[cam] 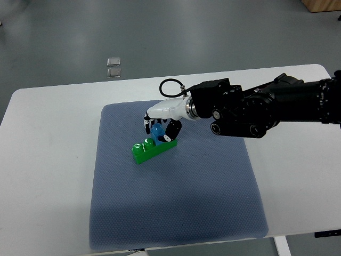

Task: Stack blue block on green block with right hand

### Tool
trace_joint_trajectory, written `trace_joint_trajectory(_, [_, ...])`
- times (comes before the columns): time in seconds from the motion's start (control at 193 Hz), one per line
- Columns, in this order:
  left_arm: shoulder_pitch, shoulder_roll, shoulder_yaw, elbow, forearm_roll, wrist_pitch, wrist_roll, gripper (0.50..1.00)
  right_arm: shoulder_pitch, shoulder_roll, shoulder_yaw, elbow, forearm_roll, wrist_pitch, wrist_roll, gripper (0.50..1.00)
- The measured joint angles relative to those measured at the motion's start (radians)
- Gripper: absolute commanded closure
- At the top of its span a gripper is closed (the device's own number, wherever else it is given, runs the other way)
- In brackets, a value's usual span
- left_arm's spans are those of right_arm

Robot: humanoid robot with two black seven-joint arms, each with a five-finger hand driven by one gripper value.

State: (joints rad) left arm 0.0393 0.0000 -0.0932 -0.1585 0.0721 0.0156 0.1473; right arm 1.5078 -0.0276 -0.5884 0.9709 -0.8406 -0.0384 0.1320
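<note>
A green block [147, 150] lies on the blue-grey mat [176, 202], left of the mat's middle. A blue block [157, 133] sits a little right of the green block's middle, just on top of it. My right hand [159, 129] comes in from the right on a black arm [266, 106] and its white and black fingers are curled around the blue block. The hand hides part of the blue block. My left arm is out of view.
The mat lies on a white table [42, 176]. Grey floor [160, 32] lies beyond the table's far edge, with two small grey squares [114, 66] on it.
</note>
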Motion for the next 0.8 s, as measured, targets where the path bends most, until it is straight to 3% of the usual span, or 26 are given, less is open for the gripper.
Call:
trace_joint_trajectory(0.275, [0.0,0.0,0.0,0.0,0.0,0.0,0.0,0.5,-0.012,0.0,-0.002,-0.003,0.0,-0.021,0.004,0.869])
trace_joint_trajectory(0.352, [0.0,0.0,0.0,0.0,0.0,0.0,0.0,0.5,-0.015,0.0,-0.002,-0.003,0.002,-0.023,0.004,0.818])
trace_joint_trajectory(0.399, [0.0,0.0,0.0,0.0,0.0,0.0,0.0,0.5,-0.016,-0.001,0.0,-0.003,0.006,-0.023,0.004,0.74])
trace_joint_trajectory(0.472, [0.0,0.0,0.0,0.0,0.0,0.0,0.0,0.5,-0.016,-0.004,0.005,-0.003,0.011,-0.022,0.004,0.671])
trace_joint_trajectory(0.487, [0.0,0.0,0.0,0.0,0.0,0.0,0.0,0.5,-0.016,-0.005,0.007,-0.003,0.012,-0.021,0.004,0.624])
trace_joint_trajectory(0.534, [0.0,0.0,0.0,0.0,0.0,0.0,0.0,0.5,-0.016,-0.007,0.011,-0.003,0.014,-0.018,0.004,0.624])
trace_joint_trajectory(0.539, [0.0,0.0,0.0,0.0,0.0,0.0,0.0,0.5,-0.016,-0.007,0.011,-0.003,0.014,-0.017,0.004,0.591])
trace_joint_trajectory(0.798, [0.0,0.0,0.0,0.0,0.0,0.001,0.0,0.5,-0.01,-0.018,0.051,-0.003,0.018,0.019,0.001,0.576])
